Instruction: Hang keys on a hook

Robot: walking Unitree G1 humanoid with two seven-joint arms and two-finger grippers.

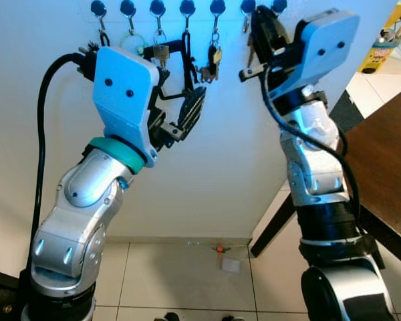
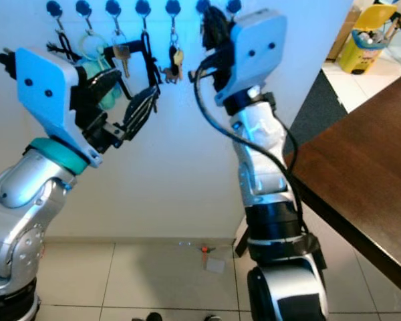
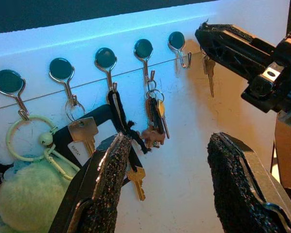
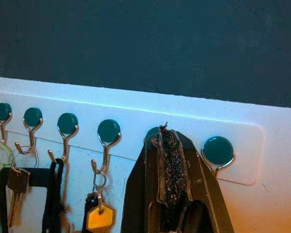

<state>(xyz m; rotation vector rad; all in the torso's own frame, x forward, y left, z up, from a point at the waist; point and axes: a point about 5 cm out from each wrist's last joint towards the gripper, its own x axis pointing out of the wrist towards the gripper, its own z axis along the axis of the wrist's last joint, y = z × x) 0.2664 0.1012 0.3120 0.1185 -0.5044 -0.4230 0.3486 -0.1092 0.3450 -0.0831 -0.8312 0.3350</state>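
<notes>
A row of round dark-capped hooks [image 3: 106,60] was seen fixed along a white wall [image 1: 207,167], and this row served as the landmark. Left to right along it, a black strap hung first, then a pale green ring with a fluffy pompom [image 3: 26,194], a silver key with a label [image 3: 82,133], a black strap [image 3: 117,109], and a bunch with a yellow-tagged key [image 3: 155,116].

The left gripper [image 3: 169,189] was held below the middle hooks, its rough black fingers spread apart with nothing between them.

The keys [image 3: 209,73], small and silver-brown, were seen dangling just right of the sixth hook, directly under the tip of the right gripper [image 4: 169,160]. That gripper was raised to the row, its fingers pressed together between the sixth and seventh hooks; the keys appeared pinched at its tip.

The dangling keys were shown by the left wrist view but were hidden in the right wrist view behind the gripper's own fingers. A dark wooden tabletop [image 2: 361,180] and tiled floor [image 1: 187,281] were shown in the head views, right of and below the row.
</notes>
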